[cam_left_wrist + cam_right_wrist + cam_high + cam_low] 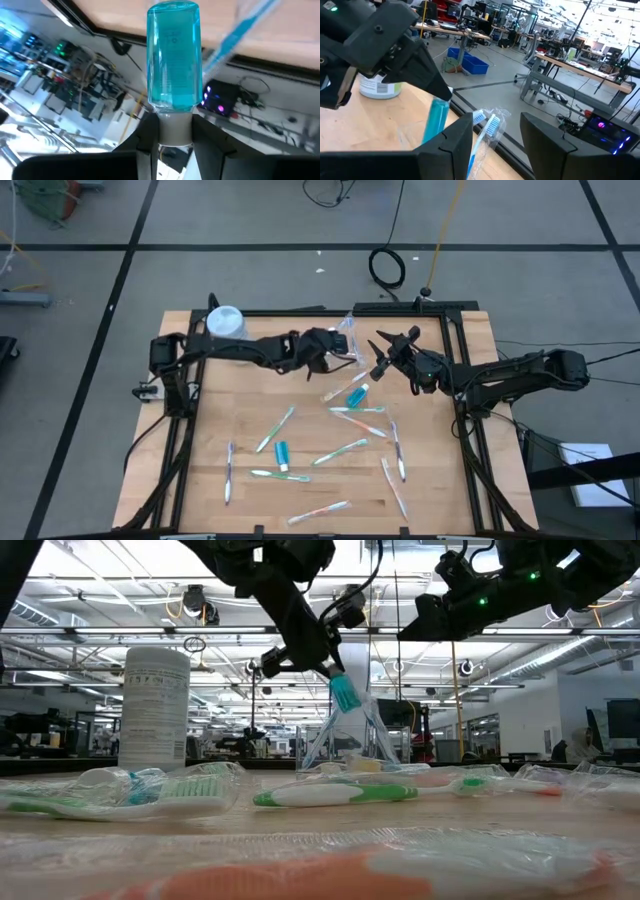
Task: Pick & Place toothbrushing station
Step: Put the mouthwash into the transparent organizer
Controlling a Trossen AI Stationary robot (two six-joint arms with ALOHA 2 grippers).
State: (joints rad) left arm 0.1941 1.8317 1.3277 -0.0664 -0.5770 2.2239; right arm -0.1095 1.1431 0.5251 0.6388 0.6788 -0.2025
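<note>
While I hold the left claw above the far middle of the surface, it is clamped on a small blue toothpaste tube by the white cap end, the tube hanging just over the clear plastic cup. The cup stands near the far edge and already carries at least two toothbrushes with blue-white heads; I cannot count more through the glare. The right claw waits just beside the cup, fingers apart and holding nothing.

My judgement: the task is in its early part. A second blue tube and another one lie loose on the wood, along with about ten wrapped toothbrushes scattered across the middle and near half, one tube and one brush lying close in front of the cup. The white-blue cylindrical container stands at the far left corner, untouched.

Hard to make out: the cup's rim and whether the tube's lower end is inside it or only above it. In the low view the wrapped brushes blur together, and the cup's base is masked by them. The left wrist view shows the tube and, behind it, a blue toothbrush in the cup.
</note>
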